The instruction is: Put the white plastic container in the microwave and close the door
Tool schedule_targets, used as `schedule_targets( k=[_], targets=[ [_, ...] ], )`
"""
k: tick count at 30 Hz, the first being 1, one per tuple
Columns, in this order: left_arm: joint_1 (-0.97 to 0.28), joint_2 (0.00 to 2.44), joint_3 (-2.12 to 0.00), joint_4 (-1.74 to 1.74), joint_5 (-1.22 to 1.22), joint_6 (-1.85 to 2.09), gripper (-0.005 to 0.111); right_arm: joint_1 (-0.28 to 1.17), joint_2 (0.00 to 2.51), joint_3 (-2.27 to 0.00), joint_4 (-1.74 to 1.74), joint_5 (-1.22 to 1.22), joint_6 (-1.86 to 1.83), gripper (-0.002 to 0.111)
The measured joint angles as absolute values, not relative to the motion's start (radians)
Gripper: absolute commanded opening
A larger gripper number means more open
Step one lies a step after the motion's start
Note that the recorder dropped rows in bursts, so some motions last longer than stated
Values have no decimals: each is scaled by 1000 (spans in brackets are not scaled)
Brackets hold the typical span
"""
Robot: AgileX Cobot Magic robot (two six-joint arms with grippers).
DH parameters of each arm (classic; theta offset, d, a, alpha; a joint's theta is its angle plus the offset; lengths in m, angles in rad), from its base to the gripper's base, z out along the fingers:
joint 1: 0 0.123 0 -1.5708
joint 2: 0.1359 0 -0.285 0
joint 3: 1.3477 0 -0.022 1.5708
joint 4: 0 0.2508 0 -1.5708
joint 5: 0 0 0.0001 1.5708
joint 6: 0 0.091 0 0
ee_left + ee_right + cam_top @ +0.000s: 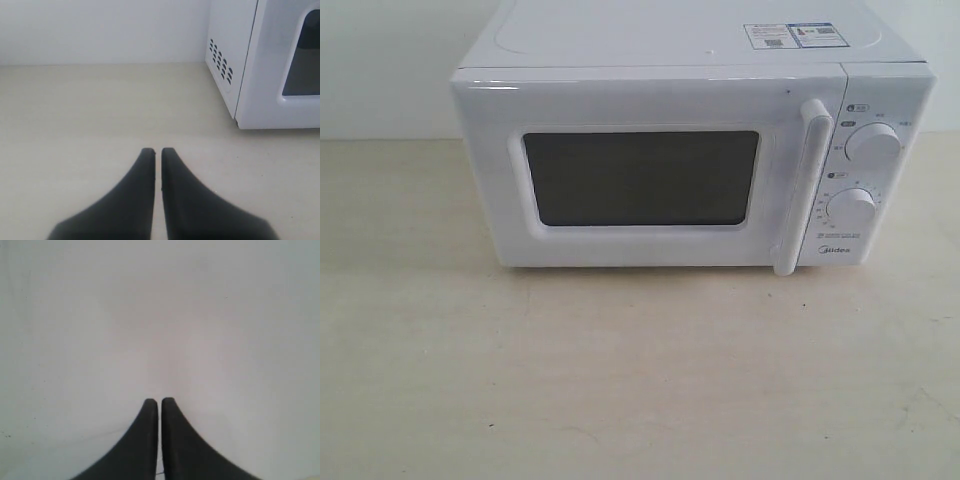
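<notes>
The white microwave (690, 150) stands at the back of the pale table, its door (640, 180) shut, dark window facing me and the vertical bar handle (800, 190) at the door's right. The white plastic container is out of view. My left gripper (158, 150) is shut with nothing between its black fingers, hovering over the table off the microwave's (265, 65) vented side. My right gripper (159, 400) is also shut and empty, over a plain pale surface. Neither gripper shows in the exterior view.
Two round dials (870, 145) sit on the microwave's right panel and stickers (795, 35) lie on its top. A pale wall (100, 30) runs behind the wooden table (620, 380).
</notes>
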State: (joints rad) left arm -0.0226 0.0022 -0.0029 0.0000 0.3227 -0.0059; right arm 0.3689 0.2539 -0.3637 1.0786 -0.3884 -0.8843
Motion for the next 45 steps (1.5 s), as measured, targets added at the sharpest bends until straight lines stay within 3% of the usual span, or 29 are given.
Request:
schedule_targets(
  k=[7,14,40,45],
  targets=[
    [-23,2,-3,0,323,-6,4,145,199,-357,1081,-206,-940,0],
    [-23,2,-3,-6,323,-6,4,59,106,-254,1081,-167,-880,0],
    [-23,2,-3,-6,323,-6,4,32,5,-14,1068,-203,-807,0],
    [-23,2,-3,-6,323,-6,4,32,5,-14,818,-200,-612,0]
  ],
)
